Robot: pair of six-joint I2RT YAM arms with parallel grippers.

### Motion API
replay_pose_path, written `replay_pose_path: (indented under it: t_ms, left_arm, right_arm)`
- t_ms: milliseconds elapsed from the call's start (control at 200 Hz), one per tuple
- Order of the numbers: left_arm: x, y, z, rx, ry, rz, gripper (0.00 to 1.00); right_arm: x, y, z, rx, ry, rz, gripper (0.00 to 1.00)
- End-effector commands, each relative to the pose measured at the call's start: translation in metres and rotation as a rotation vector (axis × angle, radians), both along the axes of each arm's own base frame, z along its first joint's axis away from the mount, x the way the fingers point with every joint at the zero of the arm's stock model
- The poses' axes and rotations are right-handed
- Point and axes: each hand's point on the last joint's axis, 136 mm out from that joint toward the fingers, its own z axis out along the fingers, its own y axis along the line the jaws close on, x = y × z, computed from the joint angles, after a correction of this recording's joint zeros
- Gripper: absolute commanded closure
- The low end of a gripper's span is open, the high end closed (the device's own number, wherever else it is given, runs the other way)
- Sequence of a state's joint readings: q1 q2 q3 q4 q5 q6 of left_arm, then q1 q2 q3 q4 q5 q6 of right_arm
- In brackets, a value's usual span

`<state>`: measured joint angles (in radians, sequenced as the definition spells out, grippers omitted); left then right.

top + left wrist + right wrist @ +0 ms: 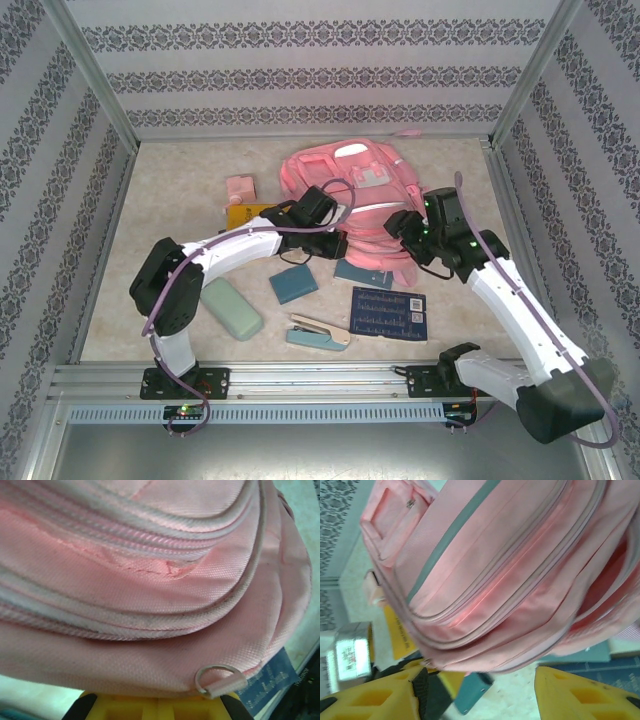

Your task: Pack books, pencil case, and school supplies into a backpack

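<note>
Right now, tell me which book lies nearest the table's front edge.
The navy book with white print, lying flat just right of the stapler. The yellow book and the blue book tucked under the backpack edge both sit farther back.

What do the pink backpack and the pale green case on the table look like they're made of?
The backpack looks like woven synthetic fabric, perhaps nylon or polyester: fine weave grain, stitched seams and piping show up close. The pencil case may be smooth matte plastic, judging by its even, rounded shape.
</note>
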<state>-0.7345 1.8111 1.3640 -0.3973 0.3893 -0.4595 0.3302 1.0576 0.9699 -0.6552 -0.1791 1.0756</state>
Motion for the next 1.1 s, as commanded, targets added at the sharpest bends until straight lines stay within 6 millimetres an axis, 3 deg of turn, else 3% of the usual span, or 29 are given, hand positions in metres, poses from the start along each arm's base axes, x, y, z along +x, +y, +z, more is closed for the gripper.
replay_pose_path:
  t_ms: [0, 270, 565, 674, 929, 1094]
  left_arm:
    - [-0.004, -0.027, 0.034, -0.08, -0.033, -0.044, 1.0]
    - [-0.013, -0.036, 0.038, -0.08, -0.038, -0.067, 1.0]
    - [-0.018, -0.034, 0.034, -0.065, -0.035, -0.075, 1.0]
    - [-0.02, -0.031, 0.032, -0.06, -0.032, -0.073, 1.0]
    - [-0.02, -0.02, 0.029, -0.006, -0.06, -0.073, 1.0]
    - [-0.014, -0.006, 0.021, 0.045, -0.055, -0.057, 1.0]
  right_arm:
    - [-0.015, 0.018, -0.016, 0.146, 0.124, -0.031, 0.41]
    - [-0.019, 0.031, -0.033, 0.276, 0.193, -0.094, 0.39]
    - [0.025, 0.035, -0.051, 0.333, 0.105, -0.09, 0.43]
    - [0.035, 0.041, -0.05, 0.363, 0.078, -0.074, 0.53]
    - [0.04, 0.022, -0.04, 0.269, 0.014, -0.107, 1.0]
    - [0.039, 0.012, -0.038, 0.243, 0.01, -0.125, 1.0]
